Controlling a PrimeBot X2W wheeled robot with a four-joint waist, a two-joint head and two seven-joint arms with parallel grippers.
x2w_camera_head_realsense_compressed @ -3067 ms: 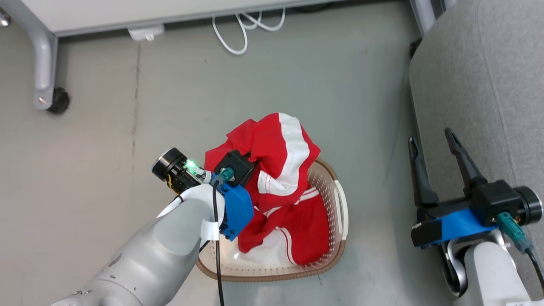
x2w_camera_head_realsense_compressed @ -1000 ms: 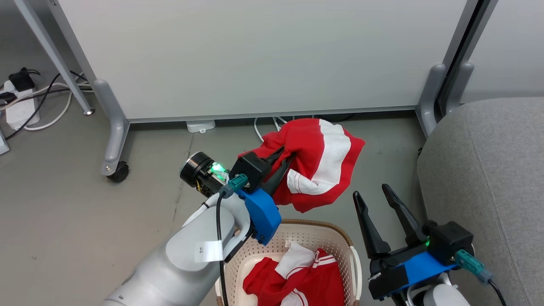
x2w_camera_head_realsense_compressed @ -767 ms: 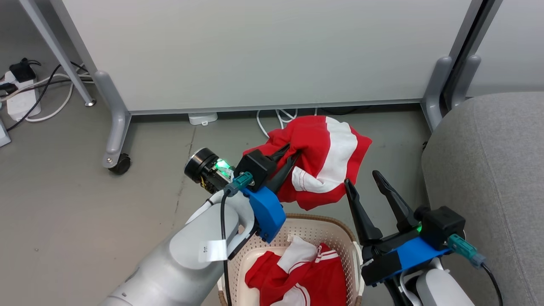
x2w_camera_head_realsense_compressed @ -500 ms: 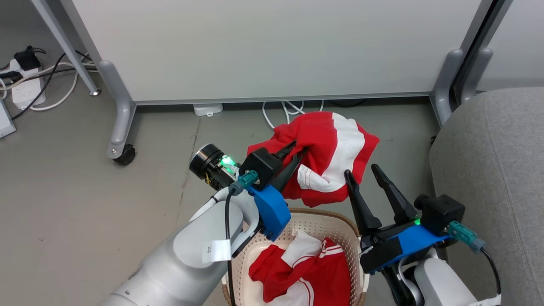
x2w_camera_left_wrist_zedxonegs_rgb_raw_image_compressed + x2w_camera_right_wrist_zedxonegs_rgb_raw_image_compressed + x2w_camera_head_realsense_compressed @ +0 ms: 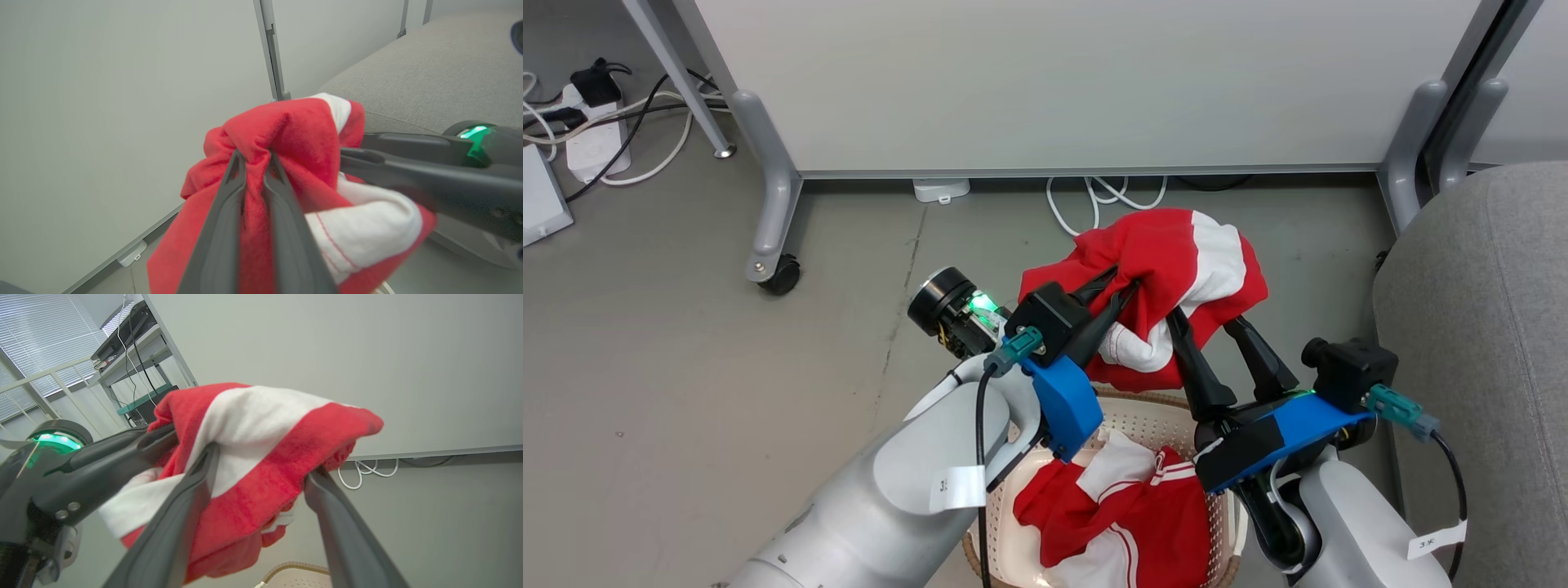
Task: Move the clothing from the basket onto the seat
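A red garment with a white panel [image 5: 1176, 261] hangs in the air above the basket [image 5: 1131, 418], and my left gripper [image 5: 1117, 284] is shut on a bunched fold of it. In the left wrist view the left gripper [image 5: 253, 159] pinches red cloth between its tips. My right gripper [image 5: 1205, 320] stands open, its two fingers straddling the garment's lower right part; in its wrist view the fingers [image 5: 204, 465] flank the cloth [image 5: 261, 433]. More red and white clothing [image 5: 1127, 514] lies in the cream basket. The grey seat [image 5: 1486, 327] is at the right.
A pale partition panel [image 5: 1054, 82] on grey legs with a castor [image 5: 783, 278] stands behind. White cables [image 5: 1094, 196] lie under it, and a power strip [image 5: 592, 147] with dark leads sits at the far left. Grey floor spreads to the left.
The head camera has shifted. My open right gripper has come up and left to the hanging garment, its fingers now around the cloth. The left gripper keeps its hold.
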